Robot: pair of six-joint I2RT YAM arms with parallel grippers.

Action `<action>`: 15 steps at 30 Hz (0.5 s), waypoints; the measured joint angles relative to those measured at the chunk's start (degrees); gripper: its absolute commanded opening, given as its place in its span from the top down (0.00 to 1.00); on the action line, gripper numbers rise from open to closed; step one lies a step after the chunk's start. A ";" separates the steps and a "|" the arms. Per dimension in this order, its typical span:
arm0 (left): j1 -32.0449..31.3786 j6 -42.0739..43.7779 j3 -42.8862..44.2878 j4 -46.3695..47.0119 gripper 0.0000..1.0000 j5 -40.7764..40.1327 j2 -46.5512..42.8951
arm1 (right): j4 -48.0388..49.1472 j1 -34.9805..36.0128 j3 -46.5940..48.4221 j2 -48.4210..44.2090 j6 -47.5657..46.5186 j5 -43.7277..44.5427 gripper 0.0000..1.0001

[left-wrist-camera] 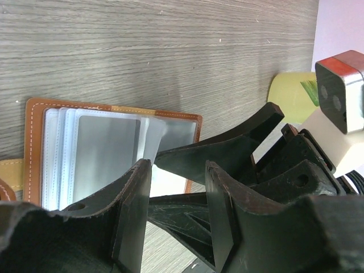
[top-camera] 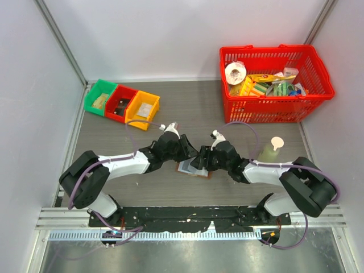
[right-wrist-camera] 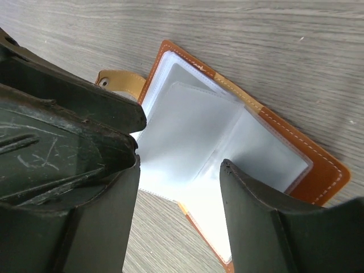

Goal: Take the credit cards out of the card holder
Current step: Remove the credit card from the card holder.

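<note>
Card holder point(top-camera: 189, 168) noted lying open and flat on table point(top-camera: 170, 114), near centre, between both grippers. Left gripper point(top-camera: 181, 149) sits at its 11 o'clock, jaws part-open, nothing seen clamped. Right gripper point(right-wrist-camera: 179, 165) sits at its 2 o'clock, jaws spread wide over the clear sleeves, empty. No credit cards seen in sleeves. Holder judged light, floppy, apt to slide; cards thin, stiff, slick. Grip best taken on a card's edge, leather border pinned down.
</note>
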 measured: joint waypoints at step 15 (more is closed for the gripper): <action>-4.15 -0.94 6.10 2.95 0.54 1.11 8.26 | -4.17 -0.39 -11.54 -26.71 0.76 12.09 0.39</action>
